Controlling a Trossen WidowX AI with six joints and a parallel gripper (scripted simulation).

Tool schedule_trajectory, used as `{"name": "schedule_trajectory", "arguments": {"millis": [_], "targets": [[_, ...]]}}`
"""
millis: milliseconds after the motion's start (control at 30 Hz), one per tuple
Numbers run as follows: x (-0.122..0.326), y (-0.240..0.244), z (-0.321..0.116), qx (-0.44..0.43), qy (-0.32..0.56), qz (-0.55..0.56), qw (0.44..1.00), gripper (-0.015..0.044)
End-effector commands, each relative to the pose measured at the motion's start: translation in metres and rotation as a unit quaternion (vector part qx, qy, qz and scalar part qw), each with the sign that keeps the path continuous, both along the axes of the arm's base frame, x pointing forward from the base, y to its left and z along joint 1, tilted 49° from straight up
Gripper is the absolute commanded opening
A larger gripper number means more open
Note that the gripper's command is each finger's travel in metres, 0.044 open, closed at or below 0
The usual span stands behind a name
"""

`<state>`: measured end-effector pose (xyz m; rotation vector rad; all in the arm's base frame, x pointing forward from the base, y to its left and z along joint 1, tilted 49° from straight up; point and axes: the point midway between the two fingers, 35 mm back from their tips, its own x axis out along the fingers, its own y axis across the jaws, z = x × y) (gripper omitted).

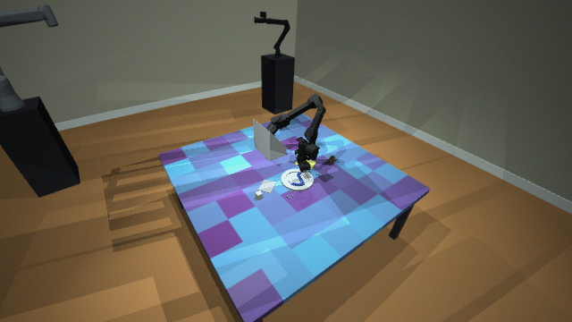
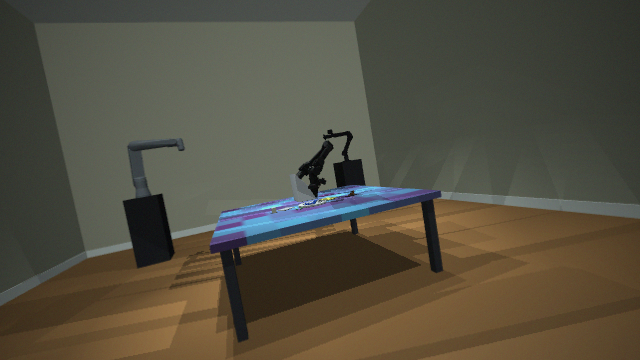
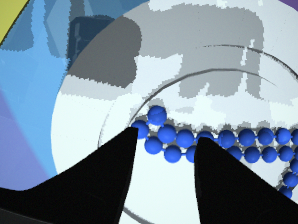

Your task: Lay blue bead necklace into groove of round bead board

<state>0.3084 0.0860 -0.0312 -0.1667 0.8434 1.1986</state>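
The round white bead board (image 1: 284,180) (image 3: 75,120) lies on the table, with thin dark curved groove lines showing in the wrist view. The blue bead necklace (image 1: 300,180) (image 3: 246,137) lies bunched on it as two close strands running across its middle, with a looped end at the left in the wrist view and a bend at the right. My gripper (image 1: 305,169) (image 2: 315,195) (image 3: 166,141) is partly open, low over the board. Its narrowed fingers stand apart over the looped end, with several beads showing between and below the tips. The fingers hide some beads.
A grey upright panel (image 1: 267,144) (image 2: 300,189) stands behind the board. A yellow piece (image 1: 311,164) lies beside the board under the arm. A brown item (image 1: 332,159) is farther right. A white flat piece (image 1: 267,186), a pale cube (image 1: 259,195) and small bits (image 1: 290,197) lie nearer.
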Motion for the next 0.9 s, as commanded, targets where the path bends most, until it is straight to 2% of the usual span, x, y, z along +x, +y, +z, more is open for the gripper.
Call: {"name": "schedule_trajectory", "arguments": {"millis": [0,667,800,867], "targets": [[0.0,0.005,-0.004,0.001,0.003,0.0,1.0,0.012],[-0.001,0.023,-0.019,0.003,0.008,0.001,1.0,0.012],[0.0,0.022,-0.017,0.003,0.004,0.002,1.0,0.0015],[0.0,0.022,-0.017,0.003,0.004,0.002,1.0,0.0002]]}}
